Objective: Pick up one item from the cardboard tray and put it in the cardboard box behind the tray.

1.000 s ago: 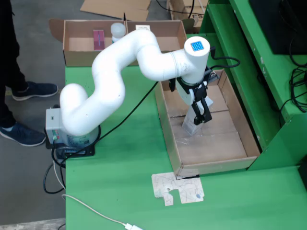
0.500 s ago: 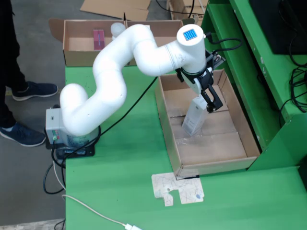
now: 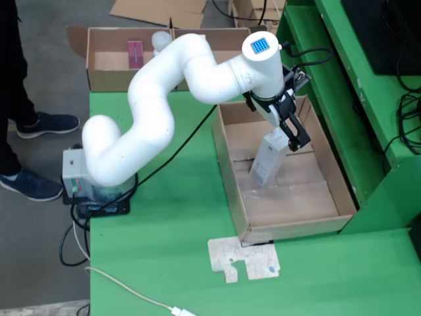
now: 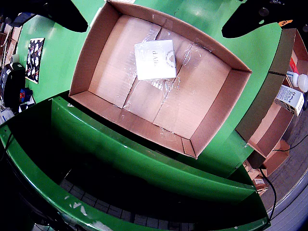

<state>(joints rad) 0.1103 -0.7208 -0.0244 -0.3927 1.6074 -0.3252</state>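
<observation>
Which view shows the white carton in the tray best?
The gripper-mounted view: the white carton shows its whole printed face, unobstructed. In the fixed view the carton is small and seen slantwise, its top end at the gripper.

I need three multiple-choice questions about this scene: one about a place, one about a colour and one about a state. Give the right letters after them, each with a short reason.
1. Where is the white carton?
A. on the floor
B. inside the cardboard tray
C. on the bare table top

2. What colour is the table?
A. green
B. grey
C. blue

3. In what state is the cardboard box behind the tray?
A. taped shut
B. turned upside down
C. open at the top

Answers:
1. B, since the white carton stands between the walls of the cardboard tray.
2. A, since the table is green all around the tray.
3. C, since the cardboard box shows a pink item and a white bottle inside it.
</observation>
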